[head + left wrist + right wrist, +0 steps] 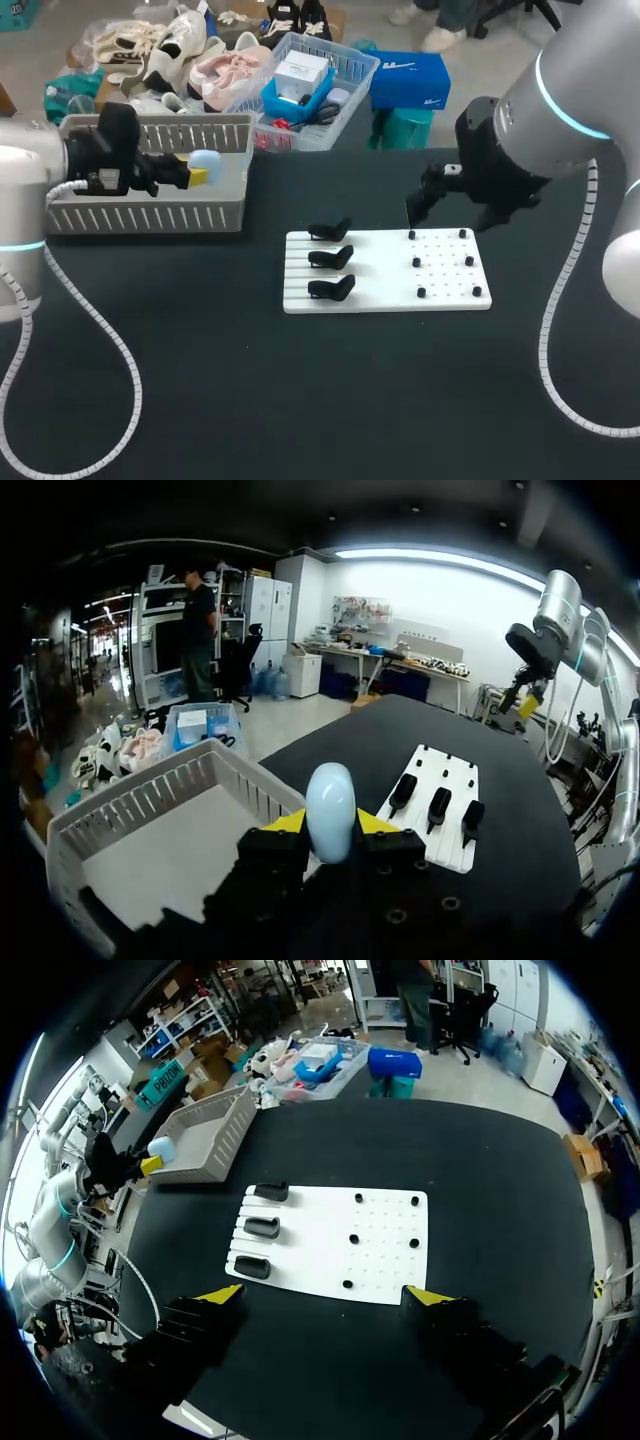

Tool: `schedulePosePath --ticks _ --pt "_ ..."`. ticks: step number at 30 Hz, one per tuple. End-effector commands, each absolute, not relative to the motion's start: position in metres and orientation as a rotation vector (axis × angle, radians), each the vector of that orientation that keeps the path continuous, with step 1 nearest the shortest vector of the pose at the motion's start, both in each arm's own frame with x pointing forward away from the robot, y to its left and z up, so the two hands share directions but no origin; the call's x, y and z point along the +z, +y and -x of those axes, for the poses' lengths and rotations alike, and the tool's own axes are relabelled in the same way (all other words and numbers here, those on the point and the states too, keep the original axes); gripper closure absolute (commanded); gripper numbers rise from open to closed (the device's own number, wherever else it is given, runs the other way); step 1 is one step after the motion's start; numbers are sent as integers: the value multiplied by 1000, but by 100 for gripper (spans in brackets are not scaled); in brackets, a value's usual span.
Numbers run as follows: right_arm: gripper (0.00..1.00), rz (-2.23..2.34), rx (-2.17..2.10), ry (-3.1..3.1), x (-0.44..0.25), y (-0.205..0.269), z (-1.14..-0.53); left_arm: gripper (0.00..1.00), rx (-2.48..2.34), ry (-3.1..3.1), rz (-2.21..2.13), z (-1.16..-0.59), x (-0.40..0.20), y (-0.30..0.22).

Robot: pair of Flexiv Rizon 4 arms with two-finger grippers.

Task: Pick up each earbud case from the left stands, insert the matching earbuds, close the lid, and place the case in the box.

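Observation:
My left gripper (197, 172) is shut on a light blue earbud case (205, 162) and holds it above the grey slatted basket (150, 216) at the table's back left. In the left wrist view the closed case (331, 810) stands upright between the yellow tips of the left gripper (330, 828), over the basket's near wall (235, 780). The white board (388, 272) lies mid-table with three bare black stands (332, 259) on its left and several small black pegs (443, 263) on its right. My right gripper (325, 1298) hangs open above the board's back right corner.
The basket (205, 1132) looks bare inside in the left wrist view. White spiral cables (95, 330) from both arms trail over the black tabletop at the sides. The right arm (520, 150) hovers over the board's back right corner.

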State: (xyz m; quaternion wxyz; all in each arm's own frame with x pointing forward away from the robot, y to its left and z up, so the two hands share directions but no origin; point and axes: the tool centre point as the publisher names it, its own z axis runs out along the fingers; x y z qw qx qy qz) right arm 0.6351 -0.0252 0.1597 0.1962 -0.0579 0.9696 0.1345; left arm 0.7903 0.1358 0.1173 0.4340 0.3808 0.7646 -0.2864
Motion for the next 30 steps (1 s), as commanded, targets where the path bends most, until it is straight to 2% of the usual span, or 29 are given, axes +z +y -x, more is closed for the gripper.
schedulePosePath --ticks 1,12,13,16,30 --pt "0 150 374 2683 158 -26 -631 100 -657 2009 -938 -827 106 154" --pt "0 150 374 2683 158 -26 -631 100 -611 2150 -895 -849 71 170" --pt "0 150 374 2683 158 -26 -631 95 -610 2150 -888 -848 70 170" --pt "0 150 374 2683 158 -26 -631 0 -609 2155 -884 -846 69 169" --pt "0 150 374 2683 158 -26 -631 0 -584 1982 -919 -816 101 160"
